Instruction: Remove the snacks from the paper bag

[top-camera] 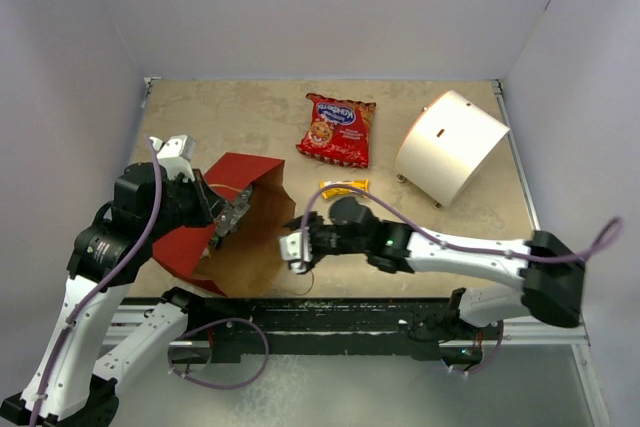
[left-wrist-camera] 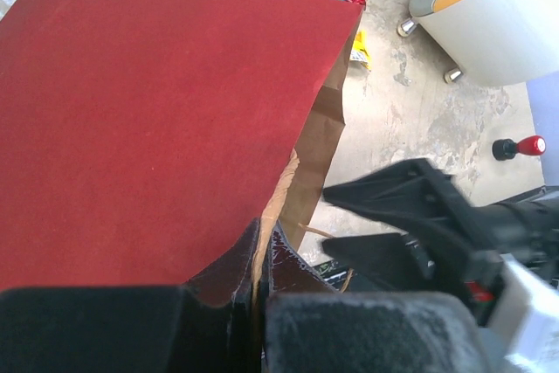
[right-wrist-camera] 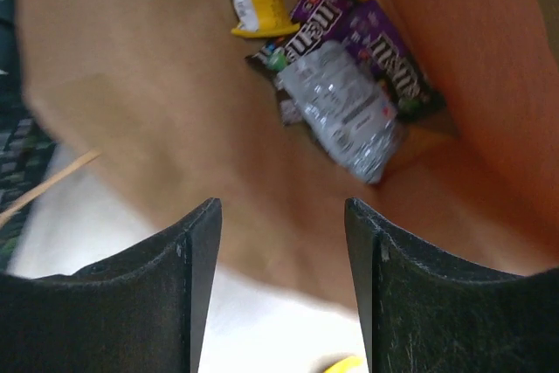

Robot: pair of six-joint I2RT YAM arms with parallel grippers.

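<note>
Clamping the paper bag (left-wrist-camera: 157,128) rim, the left gripper (left-wrist-camera: 259,255) holds it open so the right gripper (right-wrist-camera: 281,211), jaws apart, can reach the snacks (right-wrist-camera: 345,111).

The left arm (top-camera: 100,247) stood folded at the elbow, and the left gripper (left-wrist-camera: 265,246) was pinched closed on the rim of the paper bag (left-wrist-camera: 157,128). The right arm (top-camera: 470,252) stretched low leftward, and the right gripper (right-wrist-camera: 281,216) held its fingers spread apart.

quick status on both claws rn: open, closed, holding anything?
Left claw: closed, pinching the edge of the paper bag.
Right claw: open, holding nothing, at the bag's mouth.
</note>
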